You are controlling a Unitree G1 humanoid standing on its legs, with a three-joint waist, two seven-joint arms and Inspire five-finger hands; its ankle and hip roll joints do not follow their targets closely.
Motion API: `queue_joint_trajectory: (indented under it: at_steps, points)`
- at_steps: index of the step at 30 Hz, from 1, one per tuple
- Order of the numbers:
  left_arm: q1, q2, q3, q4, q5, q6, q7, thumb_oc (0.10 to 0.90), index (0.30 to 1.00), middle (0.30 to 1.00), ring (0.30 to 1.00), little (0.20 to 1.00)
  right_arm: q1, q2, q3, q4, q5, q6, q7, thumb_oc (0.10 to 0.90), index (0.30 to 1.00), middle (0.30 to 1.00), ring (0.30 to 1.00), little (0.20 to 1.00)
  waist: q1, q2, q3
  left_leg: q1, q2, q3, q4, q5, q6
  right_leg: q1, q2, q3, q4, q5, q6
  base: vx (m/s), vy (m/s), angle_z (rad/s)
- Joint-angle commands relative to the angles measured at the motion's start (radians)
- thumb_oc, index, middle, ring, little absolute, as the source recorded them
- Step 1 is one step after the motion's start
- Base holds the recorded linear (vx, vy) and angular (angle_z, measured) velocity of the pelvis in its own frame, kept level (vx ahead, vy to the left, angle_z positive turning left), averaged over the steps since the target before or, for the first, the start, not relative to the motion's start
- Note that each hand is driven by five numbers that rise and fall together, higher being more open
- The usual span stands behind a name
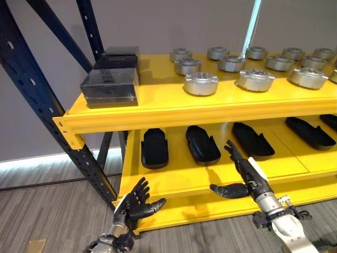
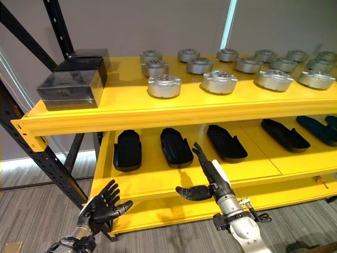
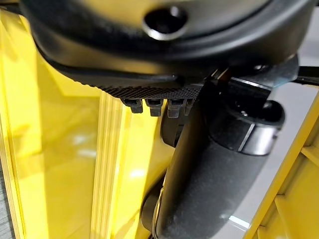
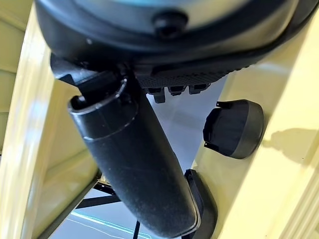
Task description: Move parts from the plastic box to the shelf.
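Note:
Several black elongated parts (image 1: 202, 143) lie in a row on the lower level of the yellow shelf (image 1: 174, 182). My right hand (image 1: 253, 179) hovers over that level's front edge, open, fingers straight toward the parts and thumb spread, holding nothing. In the right wrist view its thumb (image 4: 134, 164) stands near one black part (image 4: 234, 128) on the yellow board. My left hand (image 1: 136, 203) is open and holds nothing by the shelf's lower left corner, fingers spread. Its thumb (image 3: 209, 189) shows against the yellow shelf (image 3: 60, 149).
Rows of round silver parts (image 1: 200, 83) cover the upper level, with dark boxes (image 1: 110, 87) lined up front to back at its left end. A dark blue upright (image 1: 31, 89) stands at the left. Grey wood-grain floor (image 1: 47, 216) lies below.

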Motion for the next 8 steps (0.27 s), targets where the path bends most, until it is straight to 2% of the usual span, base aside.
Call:
queue_joint_trajectory:
  at_steps: [1,8]
  points:
    - [-0.073,0.005,0.045,-0.058,-0.03,-0.105,-0.007,0.9,1.0,1.0,1.0,1.0,-0.138,-0.006,-0.01,-0.052,0.063,-0.08,-0.004,0.9,1.0,1.0,1.0,1.0,-0.015,-0.031,-0.029,-0.054,0.004,-0.033,0.06,-0.011,0.026,0.01,-0.034,-0.01,0.065,-0.071,0.035,-0.03,0.012,-0.06]
    - [-0.086,-0.005,0.047,-0.05,-0.012,-0.11,0.004,0.9,1.0,1.0,1.0,1.0,-0.157,-0.006,0.022,-0.045,0.077,-0.078,0.013,0.9,1.0,1.0,1.0,1.0,-0.021,-0.036,-0.038,-0.052,0.011,-0.026,0.072,-0.013,0.025,0.01,-0.03,0.012,0.064,-0.068,0.031,-0.01,-0.002,-0.09]
